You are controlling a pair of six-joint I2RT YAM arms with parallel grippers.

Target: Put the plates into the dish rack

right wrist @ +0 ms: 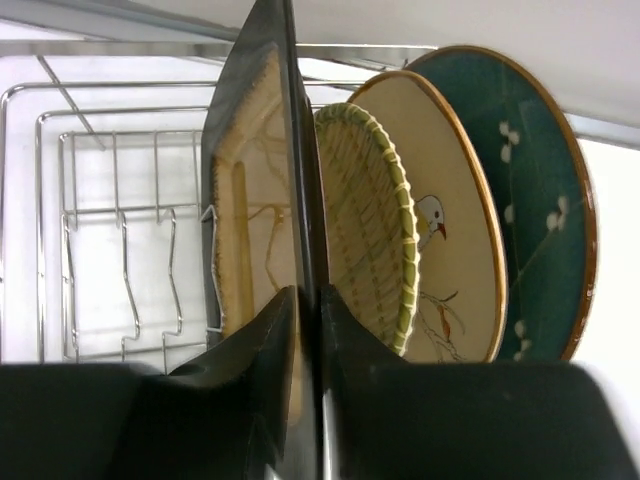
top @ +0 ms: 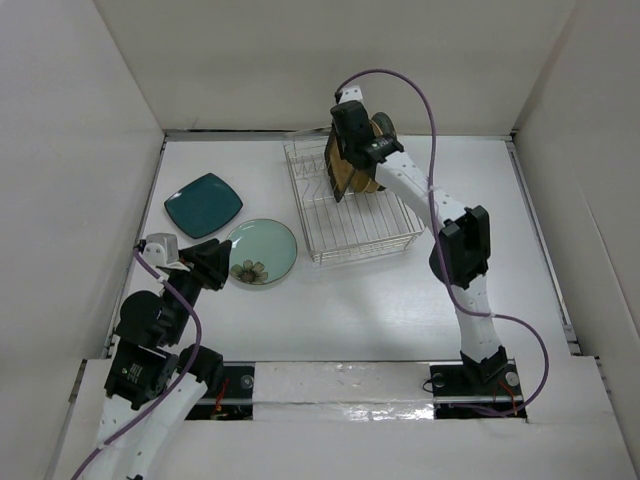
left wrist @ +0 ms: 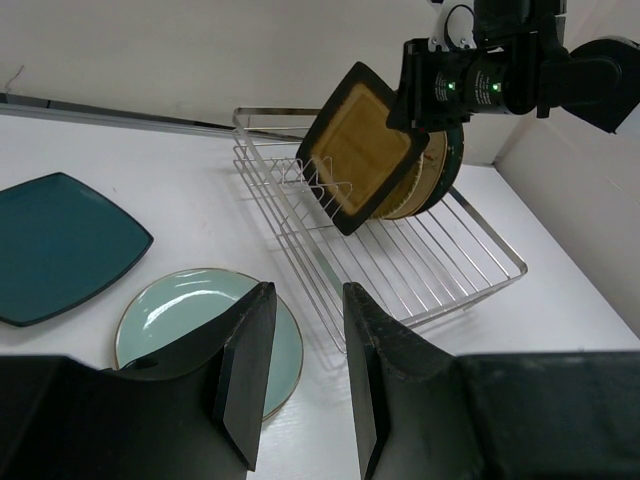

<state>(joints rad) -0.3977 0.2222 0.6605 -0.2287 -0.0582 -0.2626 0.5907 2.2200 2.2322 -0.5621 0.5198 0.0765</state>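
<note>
My right gripper (right wrist: 308,295) is shut on the edge of the black-rimmed yellow square plate (right wrist: 250,200) and holds it upright over the dish rack (top: 350,235) at its far end. Behind it in the rack stand a small woven yellow plate (right wrist: 372,215), the tan bird plate (right wrist: 450,220) and the teal round plate (right wrist: 535,170). The teal square plate (top: 203,204) and the pale green round plate (top: 262,252) lie flat on the table left of the rack. My left gripper (left wrist: 305,295) is open and empty, near the green plate.
White walls close in the table on the left, back and right. The rack's near slots (right wrist: 120,220) hold nothing. The right arm (top: 460,245) reaches over the table to the right of the rack.
</note>
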